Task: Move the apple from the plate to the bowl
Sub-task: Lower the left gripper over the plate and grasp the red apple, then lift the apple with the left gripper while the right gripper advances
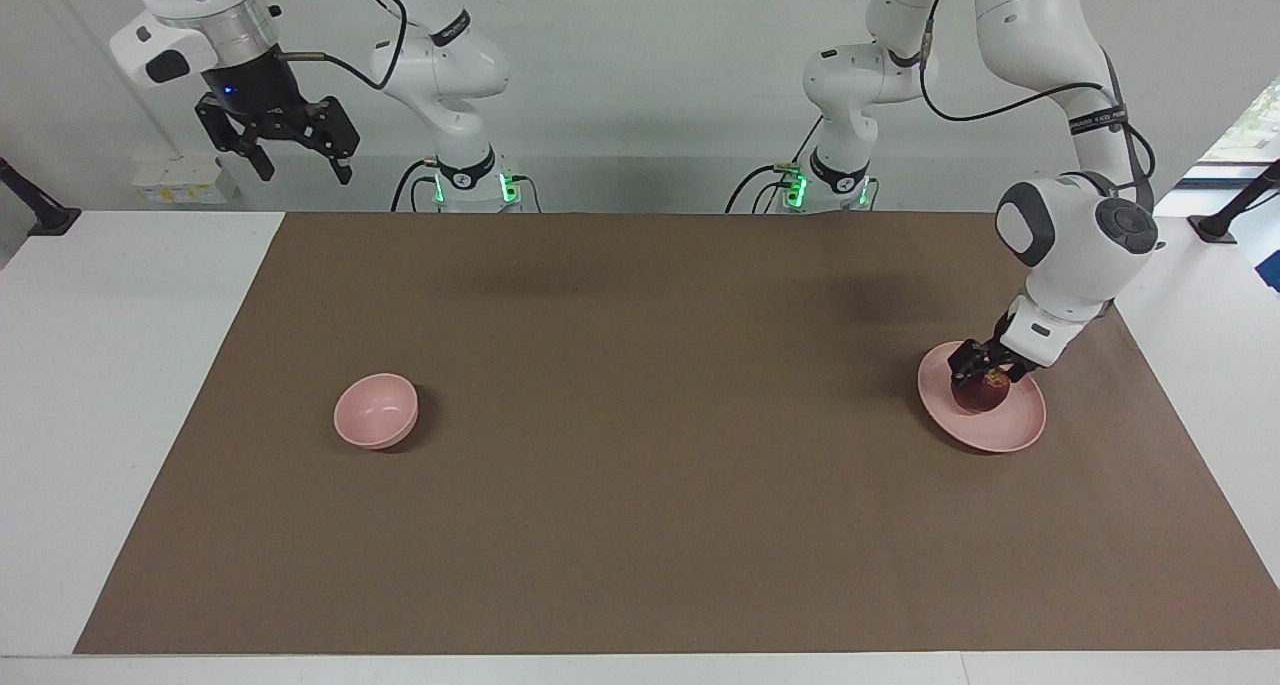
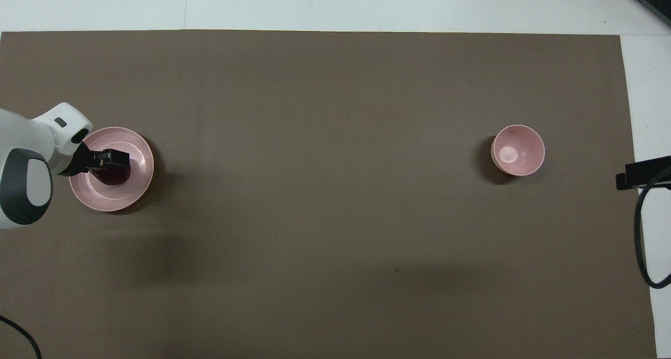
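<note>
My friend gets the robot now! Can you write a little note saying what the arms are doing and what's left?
Left end effector: open, down around the small dark red apple, not yet closed on it.
Right end effector: open, waiting high at the right arm's end of the table.
The apple sits on the wide shallow pale pink plate at the left arm's end of the brown mat. The small deep pale pink bowl stands empty toward the right arm's end.
Done: reach to the apple.
Left: grip, lift, carry it along the table, drop it in the bowl.
</note>
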Controlling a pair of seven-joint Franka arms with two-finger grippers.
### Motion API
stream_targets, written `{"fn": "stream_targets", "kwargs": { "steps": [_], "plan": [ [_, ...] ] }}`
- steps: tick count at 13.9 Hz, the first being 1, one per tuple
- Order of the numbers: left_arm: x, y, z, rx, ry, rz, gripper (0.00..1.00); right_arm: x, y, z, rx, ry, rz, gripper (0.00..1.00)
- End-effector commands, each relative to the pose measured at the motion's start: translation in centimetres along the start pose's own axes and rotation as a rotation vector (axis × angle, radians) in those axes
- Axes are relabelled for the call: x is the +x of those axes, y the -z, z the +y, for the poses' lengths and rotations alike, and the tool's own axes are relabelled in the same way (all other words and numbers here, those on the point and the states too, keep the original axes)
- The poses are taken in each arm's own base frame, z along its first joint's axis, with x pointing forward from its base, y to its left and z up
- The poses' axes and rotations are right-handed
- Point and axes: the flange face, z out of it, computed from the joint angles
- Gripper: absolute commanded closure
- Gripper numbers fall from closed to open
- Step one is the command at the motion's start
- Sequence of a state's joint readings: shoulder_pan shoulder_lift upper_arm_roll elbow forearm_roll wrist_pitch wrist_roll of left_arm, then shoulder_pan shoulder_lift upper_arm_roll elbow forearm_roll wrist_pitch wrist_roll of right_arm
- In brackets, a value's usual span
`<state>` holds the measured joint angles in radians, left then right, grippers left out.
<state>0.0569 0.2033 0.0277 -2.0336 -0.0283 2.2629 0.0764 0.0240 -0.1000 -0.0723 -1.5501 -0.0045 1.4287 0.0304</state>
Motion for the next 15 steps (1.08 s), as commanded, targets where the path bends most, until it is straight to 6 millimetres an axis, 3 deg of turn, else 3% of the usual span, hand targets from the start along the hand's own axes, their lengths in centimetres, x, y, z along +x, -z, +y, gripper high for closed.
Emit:
{"fn": "stream_targets", "kwargs": {
  "steps": [1, 9, 10, 13, 15],
  "plan": [
    [-0.2, -1.1, -0.2, 0.011, -0.006, 0.006, 0.00, -0.9, 0.0, 0.4, 0.017, 0.029, -0.002, 0.00],
    [0.6, -1.9, -0.8, 0.017, 0.004, 0.056, 0.00, -1.0, -0.1, 0.4, 0.018, 0.029, -0.005, 0.00],
    [0.5, -2.1, -0.9, 0.017, 0.006, 0.048, 0.06, -1.1, -0.3, 0.5, 0.018, 0.027, -0.008, 0.00],
    [0.2, -2.1, -0.8, 0.014, 0.001, 0.030, 1.00, -1.1, -0.3, 0.5, 0.018, 0.027, -0.008, 0.00],
    [0.2, -2.0, -0.7, 0.012, 0.008, -0.005, 1.00, -1.1, -0.3, 0.5, 0.018, 0.027, -0.008, 0.00]
  ]
}}
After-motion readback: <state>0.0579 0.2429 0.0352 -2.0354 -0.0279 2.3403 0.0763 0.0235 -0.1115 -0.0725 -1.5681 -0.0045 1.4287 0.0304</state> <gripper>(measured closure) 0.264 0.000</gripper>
